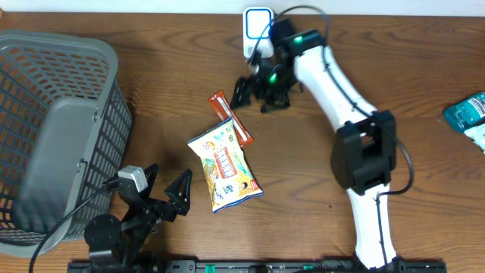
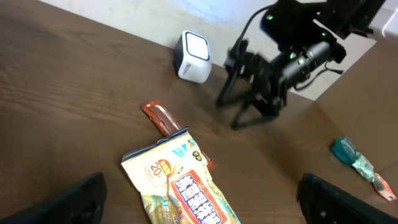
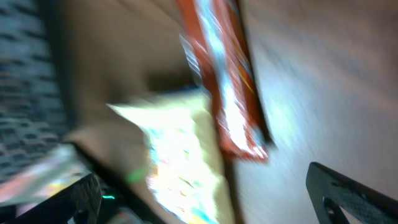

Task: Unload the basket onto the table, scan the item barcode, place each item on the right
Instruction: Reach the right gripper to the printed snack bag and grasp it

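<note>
Fingers, right: fingers (image 3: 354,193) spread wide with nothing between them; right gripper (image 1: 254,100) is well above the table, to the right of the red stick packet (image 1: 230,118).
Fingers, left: left gripper (image 1: 165,183) also gapes wide and holds nothing.
Item: red stick packet lies flat mid-table, its near part under the top edge of the snack bag (image 1: 223,168).
Scanner: white rounded box (image 1: 258,30) at the far edge, just beyond the right gripper.
Right arm pose: white links reach from the near edge across to the far side, wrist bent down.
Left arm pose: low at the near-left, beside the basket (image 1: 114,129), pointing toward the bag.
Hard to read: right wrist view is blurred; barcode not discernible; teal packet (image 1: 468,114) is cut by the right edge.
Materials: glossy foil wrappers, grey plastic mesh basket, brown wood-grain table (image 1: 151,83).
</note>
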Available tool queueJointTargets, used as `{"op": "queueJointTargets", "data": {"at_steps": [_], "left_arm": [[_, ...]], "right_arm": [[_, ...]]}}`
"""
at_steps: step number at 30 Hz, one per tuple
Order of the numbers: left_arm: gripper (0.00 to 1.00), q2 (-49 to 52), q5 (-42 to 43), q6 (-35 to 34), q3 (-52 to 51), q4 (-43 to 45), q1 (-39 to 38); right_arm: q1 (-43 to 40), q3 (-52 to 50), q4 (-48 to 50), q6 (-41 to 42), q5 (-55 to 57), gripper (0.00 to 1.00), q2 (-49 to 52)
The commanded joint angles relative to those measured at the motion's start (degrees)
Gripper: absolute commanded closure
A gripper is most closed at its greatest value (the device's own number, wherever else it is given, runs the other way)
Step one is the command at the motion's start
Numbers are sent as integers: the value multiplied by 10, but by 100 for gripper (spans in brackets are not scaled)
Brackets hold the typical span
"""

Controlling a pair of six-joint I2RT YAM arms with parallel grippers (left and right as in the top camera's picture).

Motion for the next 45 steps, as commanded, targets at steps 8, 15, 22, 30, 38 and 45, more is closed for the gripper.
{"op": "queueJointTargets", "data": {"at_steps": [8, 15, 22, 30, 38, 45], "left_arm": [[2, -3, 3, 1, 0, 1, 2], [2, -3, 3, 1, 0, 1, 2], [2, -3, 3, 1, 0, 1, 2], [2, -3, 3, 1, 0, 1, 2], [2, -3, 3, 1, 0, 1, 2], [2, -3, 3, 1, 0, 1, 2]], "right_arm": [[164, -5, -78, 52, 276, 1, -23], [222, -31, -71, 118, 276, 1, -23], [262, -123, 21, 162, 276, 1, -23], [270, -205, 76, 194, 321, 71, -23], [229, -175, 19, 155, 323, 99, -24], [145, -117, -59, -68, 85, 93, -24]]}}
